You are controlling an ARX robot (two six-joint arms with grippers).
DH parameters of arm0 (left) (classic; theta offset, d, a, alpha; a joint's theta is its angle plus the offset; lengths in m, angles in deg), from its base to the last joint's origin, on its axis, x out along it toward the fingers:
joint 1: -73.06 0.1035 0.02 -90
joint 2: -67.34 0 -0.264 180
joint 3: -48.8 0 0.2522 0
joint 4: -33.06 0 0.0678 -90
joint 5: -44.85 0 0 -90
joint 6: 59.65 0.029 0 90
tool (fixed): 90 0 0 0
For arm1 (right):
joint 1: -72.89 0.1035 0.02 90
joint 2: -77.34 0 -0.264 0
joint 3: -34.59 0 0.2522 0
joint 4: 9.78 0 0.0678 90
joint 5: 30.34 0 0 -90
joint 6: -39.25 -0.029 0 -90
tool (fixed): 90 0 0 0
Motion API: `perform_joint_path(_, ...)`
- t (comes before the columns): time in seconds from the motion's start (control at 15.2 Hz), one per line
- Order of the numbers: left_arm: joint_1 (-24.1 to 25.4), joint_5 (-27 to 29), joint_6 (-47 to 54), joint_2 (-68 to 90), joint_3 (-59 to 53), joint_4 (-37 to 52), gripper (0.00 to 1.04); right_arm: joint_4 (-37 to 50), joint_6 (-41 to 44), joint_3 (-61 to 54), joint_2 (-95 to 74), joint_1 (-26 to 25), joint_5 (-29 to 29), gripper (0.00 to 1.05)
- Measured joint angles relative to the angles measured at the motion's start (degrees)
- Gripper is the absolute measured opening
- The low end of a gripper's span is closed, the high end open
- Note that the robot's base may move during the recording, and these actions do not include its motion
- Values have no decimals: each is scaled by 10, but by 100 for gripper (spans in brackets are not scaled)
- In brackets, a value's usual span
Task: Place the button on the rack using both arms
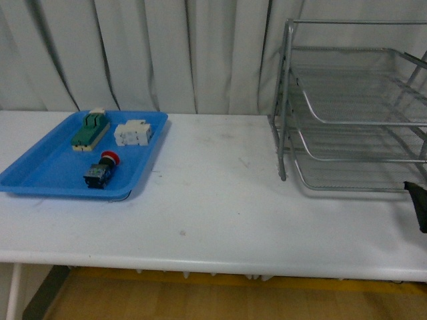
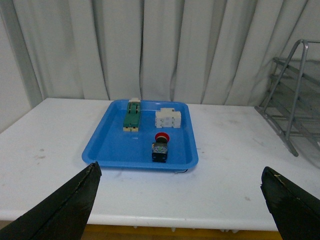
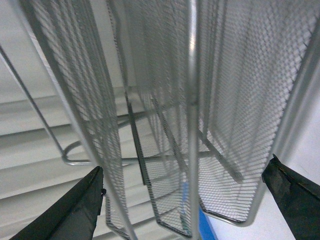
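Since the button (image 1: 101, 170) is the main thing: it's lying on its side in the blue tray (image 1: 40, 175). In the front view it's around the 5 o'clock part of the tray floor, close to the near rim. Its long axis runs roughly 7 to 1 o'clock. The red cap points at 1 o'clock, away from the robot toward the curtain (image 1: 167, 53), with the dark body trailing at 7.

The green block (image 1: 91, 130) sits at its 11 o'clock and the white block (image 1: 132, 133) at its 1 o'clock, both apart from it. The tray's at 9 o'clock on the table (image 1: 220, 207), and the rack (image 1: 353, 120) is at 3 o'clock, well apart from the tray.

The left gripper (image 2: 180, 175) has its fingers spread wide over the near table edge, with the button straight ahead at 12. The right gripper (image 3: 185, 170) is spread wide too, close up to the rack's mesh. Can't tell if it's touching.
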Motion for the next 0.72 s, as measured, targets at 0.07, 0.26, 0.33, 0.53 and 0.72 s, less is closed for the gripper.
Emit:
perform_joint_path(0.07, 0, 0, 0, 0, 0, 0, 98, 0, 7, 0, -12, 7, 1, 98)
perform_joint_path(0.26, 0, 0, 0, 0, 0, 0, 98, -1, 33, 21, -43, 6, 10, 98)
perform_joint_path(0.33, 0, 0, 0, 0, 0, 0, 98, -1, 38, 30, -49, 7, 9, 98)
perform_joint_path(0.53, 0, 0, 0, 0, 0, 0, 98, -1, 41, 52, -54, 7, 9, 98)
perform_joint_path(0.72, 0, 0, 0, 0, 0, 0, 98, -1, 50, 78, -64, 7, 5, 87)
